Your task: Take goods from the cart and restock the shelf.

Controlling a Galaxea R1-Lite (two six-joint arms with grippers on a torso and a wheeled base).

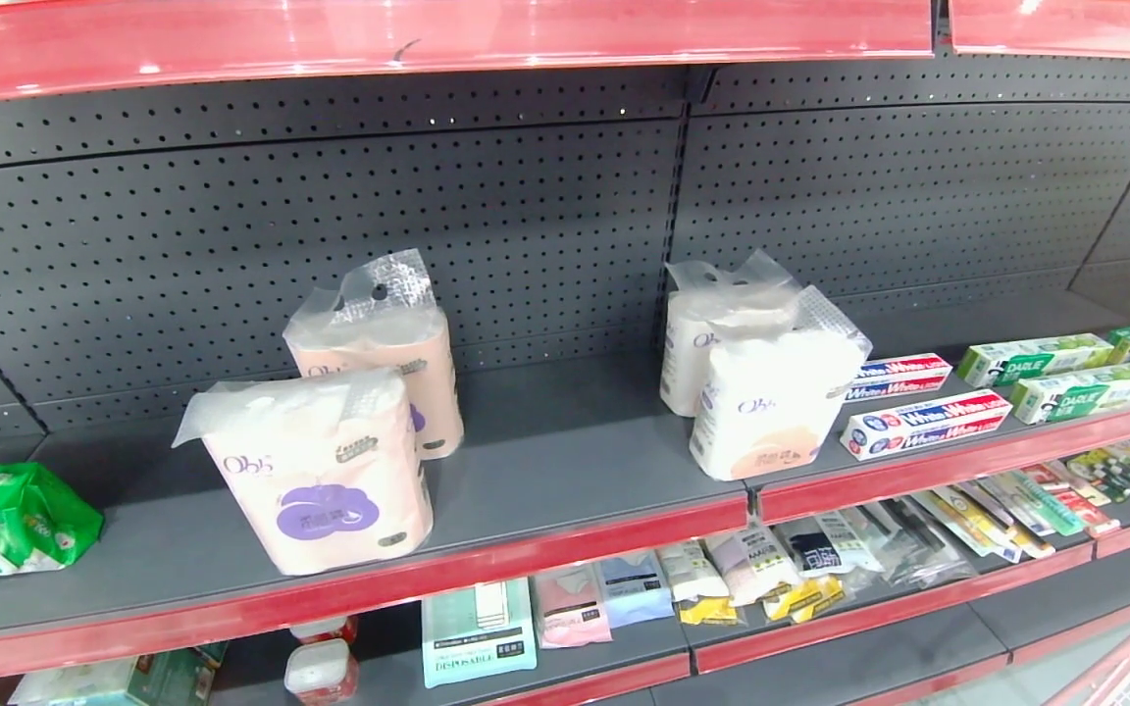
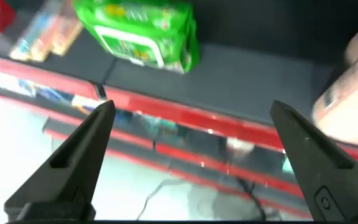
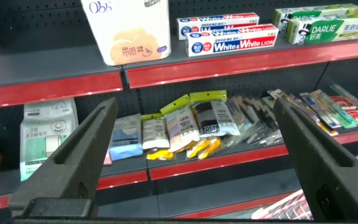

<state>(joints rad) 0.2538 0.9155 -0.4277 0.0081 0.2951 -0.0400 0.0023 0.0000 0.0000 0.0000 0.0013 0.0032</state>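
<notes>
Facing shelf (image 1: 545, 441): left gripper (image 2: 192, 107) and right gripper (image 3: 196, 102) jaws spread; toilet-paper packs (image 1: 325, 480) mid-shelf, toothpaste boxes (image 1: 923, 424) at 3 o'clock.

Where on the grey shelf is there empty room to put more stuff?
The biggest bare patch of the grey metal shelf lies between the pink tissue pack with purple print and the white tissue pack with orange print. A narrower gap sits between the green plastic wipes pack and that pink pack. Crowded: the white cardboard toothpaste boxes and the small packets below.
</notes>
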